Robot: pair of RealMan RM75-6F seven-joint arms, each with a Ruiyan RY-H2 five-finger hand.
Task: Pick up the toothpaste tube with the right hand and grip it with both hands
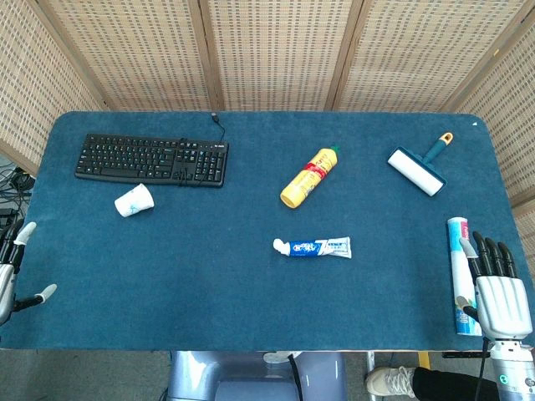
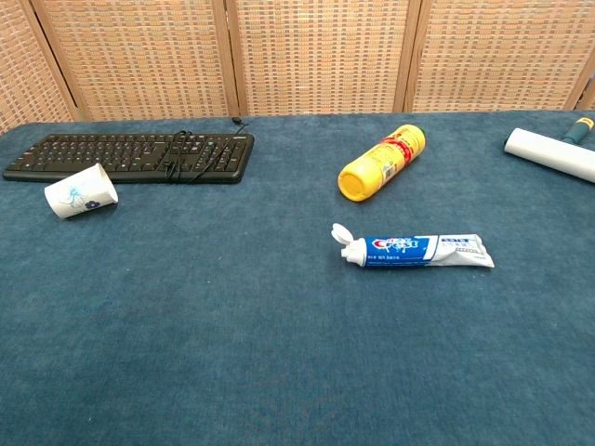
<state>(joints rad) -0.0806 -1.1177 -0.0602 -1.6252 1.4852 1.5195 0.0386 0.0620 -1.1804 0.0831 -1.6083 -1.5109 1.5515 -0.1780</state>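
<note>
A blue-and-white toothpaste tube (image 1: 313, 247) lies flat near the middle of the blue table, its white flip cap open and pointing left. It also shows in the chest view (image 2: 418, 250). My right hand (image 1: 501, 292) sits at the table's right front edge, fingers spread and holding nothing, far to the right of that tube. A second long white, blue and pink tube (image 1: 459, 274) lies just left of this hand. My left hand (image 1: 12, 271) shows partly at the left edge, fingers apart and empty. Neither hand appears in the chest view.
A black keyboard (image 1: 152, 159) lies at the back left with a tipped paper cup (image 1: 134, 200) in front of it. A yellow bottle (image 1: 310, 176) lies on its side behind the toothpaste. A lint roller (image 1: 418, 170) rests at the back right. Woven screens stand behind the table.
</note>
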